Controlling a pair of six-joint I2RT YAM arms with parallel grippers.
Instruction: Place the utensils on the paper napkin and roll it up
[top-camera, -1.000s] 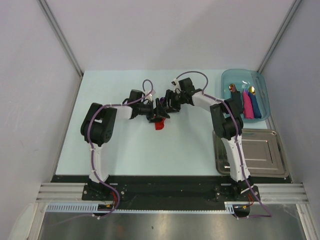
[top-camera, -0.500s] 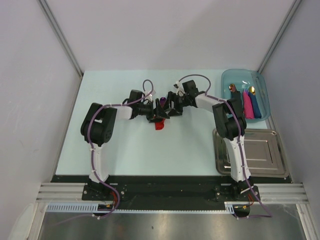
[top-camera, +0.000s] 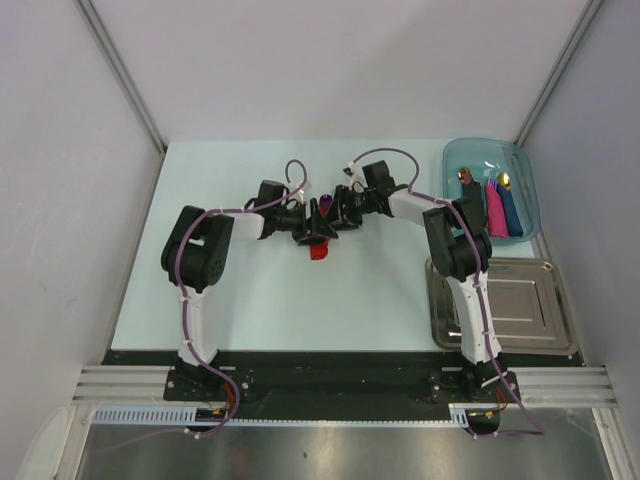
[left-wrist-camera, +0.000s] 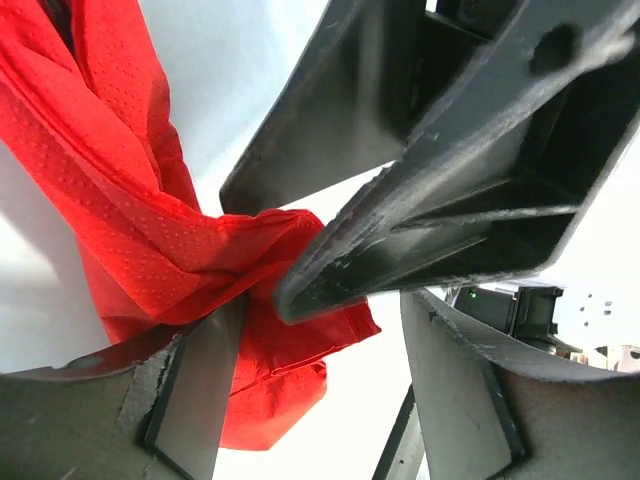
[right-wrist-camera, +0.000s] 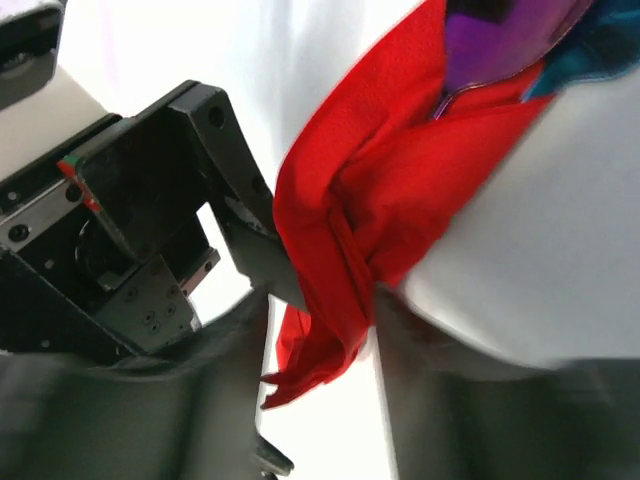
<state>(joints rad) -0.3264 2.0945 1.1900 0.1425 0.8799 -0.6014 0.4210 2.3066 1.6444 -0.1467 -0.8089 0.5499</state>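
Observation:
The red paper napkin lies bunched and twisted at mid-table, where both grippers meet over it. From its far end poke the utensils: a shiny purple spoon bowl and a bright blue piece. My left gripper is open; the napkin rests against its left finger, and a finger of the right gripper presses onto the cloth from above. My right gripper straddles the twisted napkin, which touches its right finger, with a gap on the other side.
A teal tray at the back right holds a pink roll and a blue roll with spoon heads sticking out. A metal tray sits at the front right, beside the right arm's base.
The right gripper has slid left, closer to the left gripper over the napkin, and its jaws have narrowed. The left gripper and the napkin have barely moved.

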